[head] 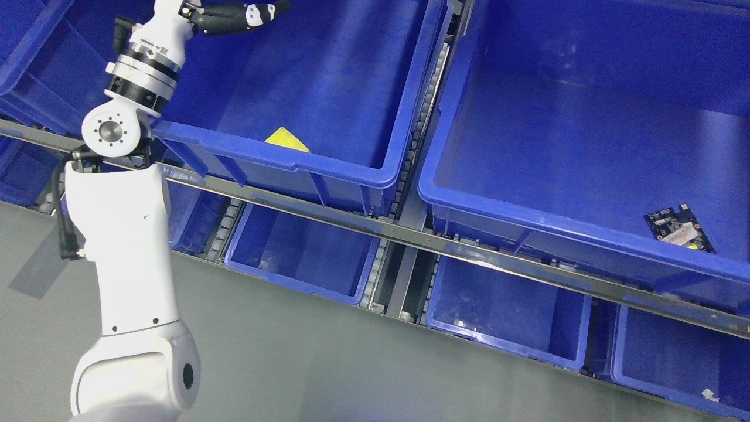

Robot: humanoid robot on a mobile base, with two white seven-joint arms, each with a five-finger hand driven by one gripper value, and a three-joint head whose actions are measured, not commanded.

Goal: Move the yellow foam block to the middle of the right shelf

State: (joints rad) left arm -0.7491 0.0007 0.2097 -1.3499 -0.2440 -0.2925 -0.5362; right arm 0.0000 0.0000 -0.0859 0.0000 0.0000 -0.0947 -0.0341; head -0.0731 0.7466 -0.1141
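A yellow foam block (286, 140) lies in the left blue bin (351, 170) on the middle shelf, against its near wall; only its top corner shows above the rim. My left arm rises from the lower left, and its hand (243, 14) hovers over the far part of that bin, well above and left of the block, fingers stretched out and holding nothing. The right blue bin (527, 217) stands beside it on the same shelf. My right arm does not show.
A circuit board (679, 228) lies in the right bin's near right corner. A metal shelf rail (410, 234) runs diagonally below both bins. Smaller blue bins (304, 258) sit on the lower shelf, one holding a small white scrap (710, 395). Grey floor lies below.
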